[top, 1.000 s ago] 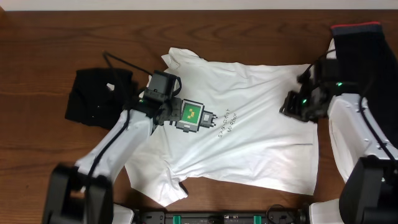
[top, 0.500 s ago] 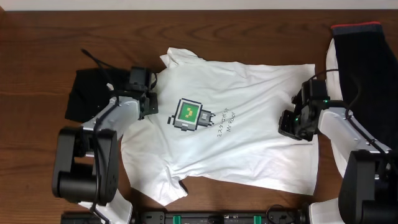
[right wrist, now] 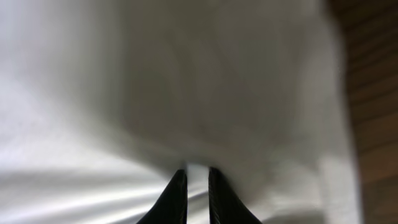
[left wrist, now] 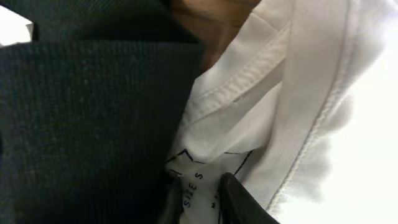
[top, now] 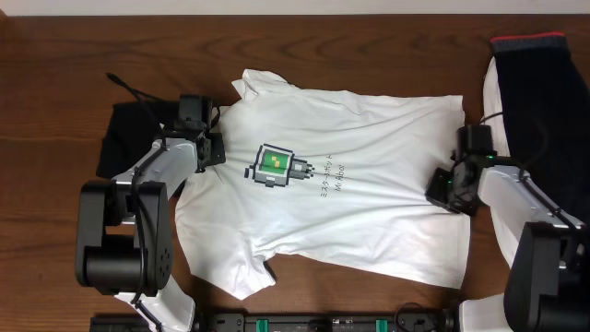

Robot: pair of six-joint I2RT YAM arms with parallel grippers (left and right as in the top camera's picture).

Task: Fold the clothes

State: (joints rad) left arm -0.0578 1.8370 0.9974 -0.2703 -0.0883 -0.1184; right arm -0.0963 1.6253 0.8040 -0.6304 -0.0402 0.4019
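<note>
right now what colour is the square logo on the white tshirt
The logo is green, black-edged; clearest overhead.

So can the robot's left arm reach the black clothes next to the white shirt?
Probably yes. The black garment lies right beside the left claw, which is at the collar of the white T-shirt. Nothing seems to block the way between them.

A dark brown wooden table (top: 55, 83) with visible grain fills the overhead view. A pale strip (top: 277, 5) runs along its far edge at the top of that view. At the near edge, bottom centre, lies a black bar (top: 369, 323) with small green pieces (top: 261, 325) set in it
</note>
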